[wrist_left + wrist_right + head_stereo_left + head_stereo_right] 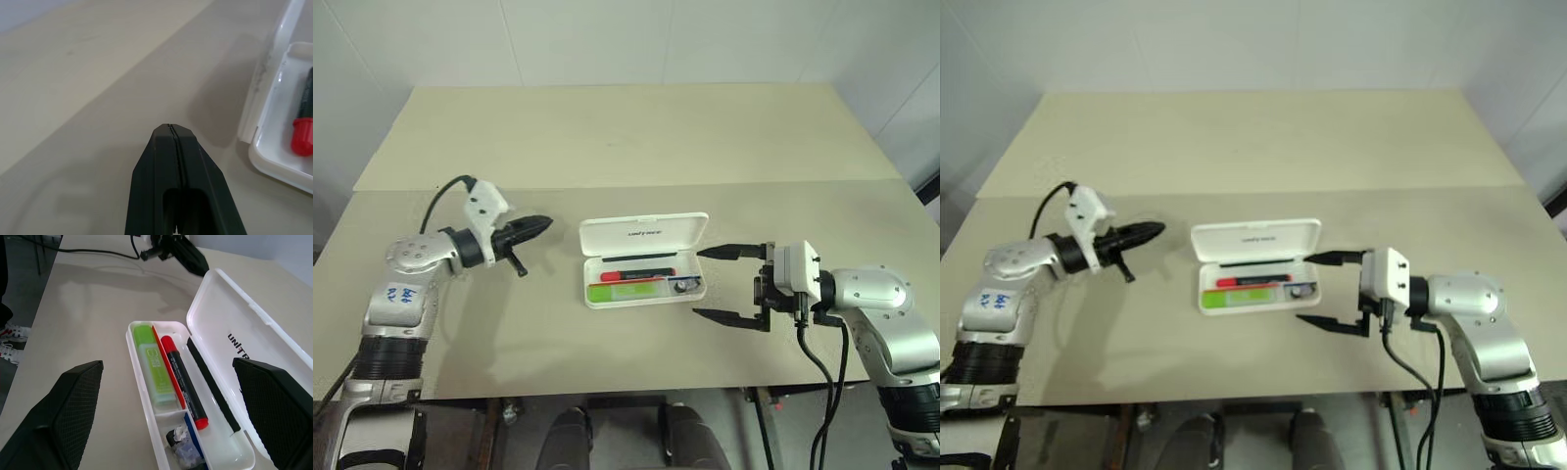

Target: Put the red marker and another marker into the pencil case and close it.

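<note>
The white pencil case [644, 235] lies open at the middle of the table, its lid tilted back. The red marker [636, 275] and the lime-green marker [625, 291] lie side by side in its tray, also seen as the red marker [183, 382] and the green marker [154, 364]. My left gripper [543, 224] is shut with nothing in it. It hovers just left of the lid's corner, pointing at the case. To the right of the case my right gripper [705, 284] stands open, its fingers [729, 252] spread level with the tray's short end and apart from it.
A thin black pen [212, 384] lies along the tray's hinge side, and small dark bits [182, 443] sit in the end compartment. A seam [626, 186] crosses the table behind the case. The table's front edge [626, 394] runs close below both arms.
</note>
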{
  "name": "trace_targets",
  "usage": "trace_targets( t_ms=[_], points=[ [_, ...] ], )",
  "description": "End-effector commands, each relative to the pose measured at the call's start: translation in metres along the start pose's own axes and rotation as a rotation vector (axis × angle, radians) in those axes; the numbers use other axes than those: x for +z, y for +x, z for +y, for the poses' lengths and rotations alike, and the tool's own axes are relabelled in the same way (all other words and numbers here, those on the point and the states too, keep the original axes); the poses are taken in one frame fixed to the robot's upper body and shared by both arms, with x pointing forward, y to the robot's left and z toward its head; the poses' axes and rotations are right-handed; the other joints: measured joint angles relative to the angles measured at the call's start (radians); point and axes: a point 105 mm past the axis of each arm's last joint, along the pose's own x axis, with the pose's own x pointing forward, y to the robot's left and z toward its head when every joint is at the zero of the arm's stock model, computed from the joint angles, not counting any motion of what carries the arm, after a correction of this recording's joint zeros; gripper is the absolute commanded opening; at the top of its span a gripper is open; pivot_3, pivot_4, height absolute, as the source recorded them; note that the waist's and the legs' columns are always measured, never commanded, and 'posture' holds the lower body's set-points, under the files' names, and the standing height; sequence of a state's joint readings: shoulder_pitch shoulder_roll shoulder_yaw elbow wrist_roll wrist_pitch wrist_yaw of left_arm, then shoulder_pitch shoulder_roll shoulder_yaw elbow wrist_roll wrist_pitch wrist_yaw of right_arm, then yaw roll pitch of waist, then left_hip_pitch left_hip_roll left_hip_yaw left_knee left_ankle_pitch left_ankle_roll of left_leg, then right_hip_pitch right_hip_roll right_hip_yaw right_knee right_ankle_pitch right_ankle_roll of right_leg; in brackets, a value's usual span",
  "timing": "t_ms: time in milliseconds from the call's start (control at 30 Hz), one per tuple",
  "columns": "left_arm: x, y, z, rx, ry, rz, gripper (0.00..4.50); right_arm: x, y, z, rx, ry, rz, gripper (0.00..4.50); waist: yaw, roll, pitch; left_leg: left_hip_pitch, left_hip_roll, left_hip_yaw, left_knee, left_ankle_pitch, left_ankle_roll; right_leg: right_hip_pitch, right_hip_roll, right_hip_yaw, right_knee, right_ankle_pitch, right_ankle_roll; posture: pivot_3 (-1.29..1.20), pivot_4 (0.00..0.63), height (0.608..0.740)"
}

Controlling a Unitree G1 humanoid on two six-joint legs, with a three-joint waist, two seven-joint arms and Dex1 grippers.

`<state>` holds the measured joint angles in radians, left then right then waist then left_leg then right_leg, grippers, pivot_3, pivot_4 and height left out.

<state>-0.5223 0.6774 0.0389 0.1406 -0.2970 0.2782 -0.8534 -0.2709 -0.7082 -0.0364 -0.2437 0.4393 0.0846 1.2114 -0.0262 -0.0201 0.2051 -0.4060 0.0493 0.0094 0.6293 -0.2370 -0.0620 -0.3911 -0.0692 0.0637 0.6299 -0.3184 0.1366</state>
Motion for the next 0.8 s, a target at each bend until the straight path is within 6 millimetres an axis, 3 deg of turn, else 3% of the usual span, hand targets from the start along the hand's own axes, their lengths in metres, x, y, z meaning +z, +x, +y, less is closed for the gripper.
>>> trace_targets(
  t_ms=[33, 267, 467, 700, 800],
  points=[
    [0.012, 0.009, -0.001, -0.049, 0.052, -0.030, 0.02, 0.009, 0.004, 0.000, -0.005, -0.039, -0.029, 4.50, 0.000, 0.000, 0.000, 0.000, 0.000, 0.000, 0.000, 0.000, 0.000, 0.000, 0.000, 0.000, 0.000, 0.000, 0.000, 0.00, 0.150, 0.740],
    [0.024, 0.019, -0.010, -0.127, 0.056, -0.084, 0.02, 0.007, 0.008, 0.003, -0.020, -0.031, -0.033, 4.50, -0.002, 0.000, 0.000, 0.000, 0.000, 0.000, 0.000, 0.000, 0.000, 0.000, 0.000, 0.000, 0.000, 0.000, 0.000, 0.00, 0.150, 0.740],
    [0.035, 0.013, -0.022, -0.231, 0.057, -0.132, 0.02, 0.006, 0.009, 0.004, -0.032, -0.030, -0.036, 4.50, -0.001, 0.000, 0.000, 0.000, 0.000, 0.000, 0.001, 0.000, 0.000, 0.000, 0.000, 0.000, 0.001, 0.000, 0.000, 0.00, 0.150, 0.740],
    [0.031, 0.008, -0.023, -0.263, 0.078, -0.106, 0.02, 0.006, 0.011, 0.004, -0.041, -0.031, -0.040, 4.50, -0.001, 0.000, 0.000, 0.000, 0.000, 0.000, 0.000, 0.000, 0.000, 0.000, 0.000, 0.000, 0.001, 0.000, 0.000, 0.00, 0.150, 0.740],
    [0.028, 0.003, -0.033, -0.339, 0.121, -0.079, 0.02, 0.006, 0.011, 0.004, -0.043, -0.033, -0.042, 4.50, -0.001, 0.000, 0.000, 0.000, 0.000, 0.000, 0.001, 0.000, 0.000, 0.000, 0.000, 0.000, 0.001, 0.000, 0.000, 0.00, 0.150, 0.740]
  ],
)
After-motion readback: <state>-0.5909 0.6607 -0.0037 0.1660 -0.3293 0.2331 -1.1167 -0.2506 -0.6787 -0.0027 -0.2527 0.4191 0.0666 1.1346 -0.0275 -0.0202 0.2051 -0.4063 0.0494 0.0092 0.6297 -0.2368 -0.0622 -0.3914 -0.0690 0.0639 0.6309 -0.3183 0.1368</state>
